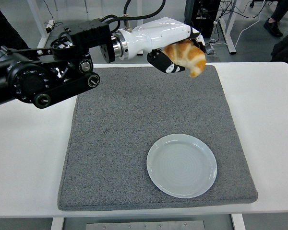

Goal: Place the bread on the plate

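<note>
Above the far edge of the grey mat [134,134], the left hand [175,45] hangs in the air with its fingers [164,64] curled closely around the bread [188,55], a golden croissant. The white shell of the hand covers the croissant's top and left side, black fingertips wrap beneath it, and its tapered right end pokes out free, pointing down and to the right. The bread is held clear of the mat, touching nothing but the hand. The left arm [48,79] reaches in from the left edge, its black jointed segments crossing over the white table [24,158] and the mat's far left corner, then passing into a white forearm that leads to the hand. The plate [182,165], pale and round, sits flat on the mat toward its near right part, well apart from the hand and closer to the camera; nothing lies on it, and the stretch of mat between it and the bread is bare. Beyond the table, coiled black cables [211,24] lie on the floor beside a dark box and white table legs, and a person's shoe [273,28] shows at the top right corner.
</note>
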